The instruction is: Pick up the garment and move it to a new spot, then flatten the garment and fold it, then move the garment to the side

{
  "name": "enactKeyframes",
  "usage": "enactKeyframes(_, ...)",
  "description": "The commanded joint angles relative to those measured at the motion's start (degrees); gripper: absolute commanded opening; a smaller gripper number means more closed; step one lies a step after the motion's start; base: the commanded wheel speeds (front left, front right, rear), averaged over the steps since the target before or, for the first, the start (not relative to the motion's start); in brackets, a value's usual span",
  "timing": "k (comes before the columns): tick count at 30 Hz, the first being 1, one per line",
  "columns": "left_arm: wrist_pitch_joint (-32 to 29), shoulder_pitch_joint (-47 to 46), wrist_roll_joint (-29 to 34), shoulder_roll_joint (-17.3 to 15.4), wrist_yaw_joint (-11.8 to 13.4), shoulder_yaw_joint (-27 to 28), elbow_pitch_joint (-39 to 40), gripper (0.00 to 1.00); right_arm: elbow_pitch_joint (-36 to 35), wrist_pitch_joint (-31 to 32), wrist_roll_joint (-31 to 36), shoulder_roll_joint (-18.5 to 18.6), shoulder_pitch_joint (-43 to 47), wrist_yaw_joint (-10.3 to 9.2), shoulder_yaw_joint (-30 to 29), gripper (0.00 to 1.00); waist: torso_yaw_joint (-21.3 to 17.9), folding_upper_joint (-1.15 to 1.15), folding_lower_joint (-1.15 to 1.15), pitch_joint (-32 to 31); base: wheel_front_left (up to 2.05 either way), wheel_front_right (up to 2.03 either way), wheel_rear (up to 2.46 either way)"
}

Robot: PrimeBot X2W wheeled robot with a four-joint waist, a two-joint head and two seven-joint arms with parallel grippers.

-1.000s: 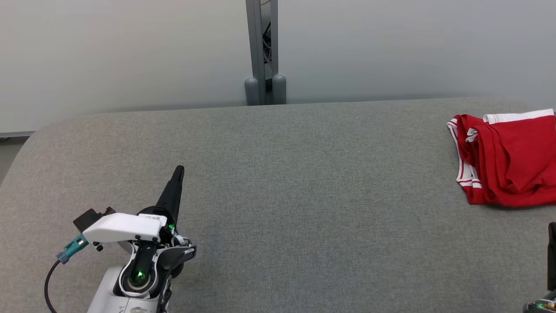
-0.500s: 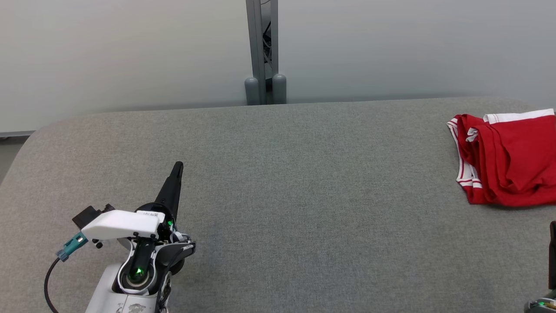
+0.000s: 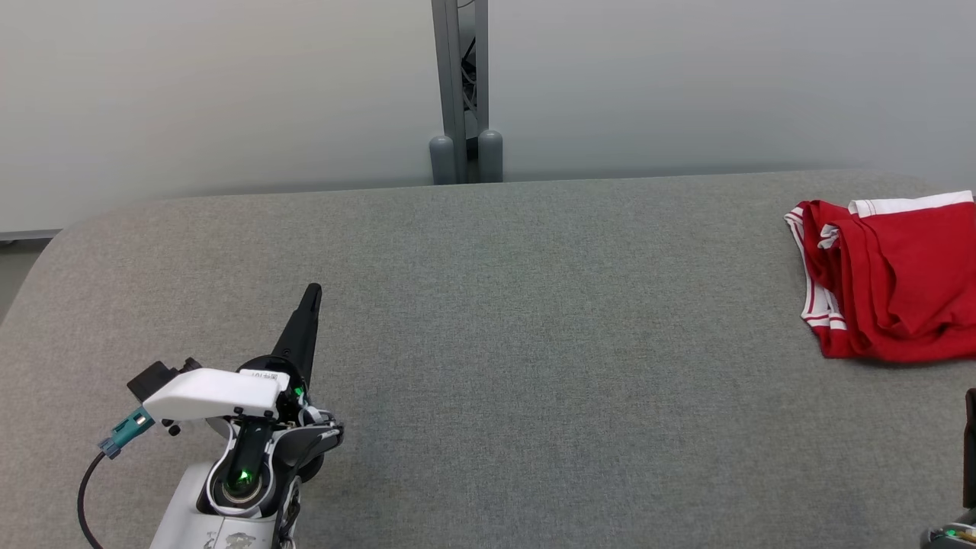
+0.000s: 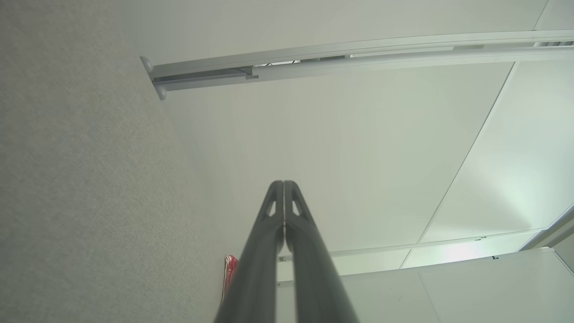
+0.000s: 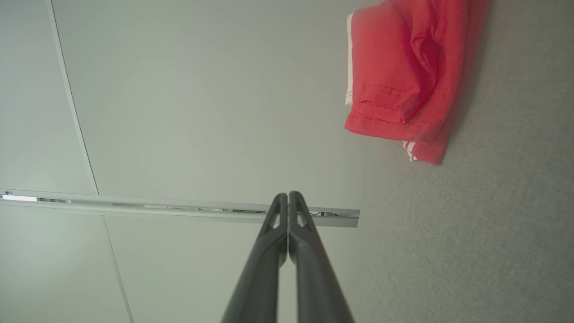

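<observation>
The garment (image 3: 896, 278) is red with white striped trim, folded into a compact stack at the right edge of the grey table (image 3: 488, 343). It also appears in the right wrist view (image 5: 403, 80) and as a small red sliver in the left wrist view (image 4: 229, 269). My left gripper (image 3: 313, 293) hovers over the table's near left, far from the cloth, its fingers pressed together and holding nothing (image 4: 284, 185). My right gripper (image 3: 969, 396) sits at the lower right corner, below the garment, its two fingers shut and empty (image 5: 288, 195).
A grey metal post (image 3: 461, 91) with two rounded feet stands behind the table's far edge against a pale partition wall (image 3: 229, 91). The table's corners are rounded.
The left arm has barely moved; the garment and right gripper are unchanged.
</observation>
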State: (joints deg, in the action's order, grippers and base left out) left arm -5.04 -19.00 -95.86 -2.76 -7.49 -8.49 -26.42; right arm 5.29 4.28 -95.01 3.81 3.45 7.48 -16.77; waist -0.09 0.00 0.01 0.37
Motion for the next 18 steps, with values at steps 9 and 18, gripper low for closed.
enactKeyframes(9, -0.19, -0.51, -0.12, -0.22, -0.24, 0.18, -0.01, 0.00, 0.06, 0.49, 0.22, 0.02, -0.53, 0.01, -0.40, 0.00, 0.00, 0.00, -0.01, 0.00, 0.00, 0.00, 0.00)
enactKeyframes(18, -0.18, -0.51, -0.12, -0.22, -0.24, 0.17, 0.00, 0.00, 0.08, 0.64, 0.34, -0.04, -0.59, 0.01, -0.51, 0.00, 0.00, 0.00, -0.01, 0.00, 0.00, 0.00, 0.00)
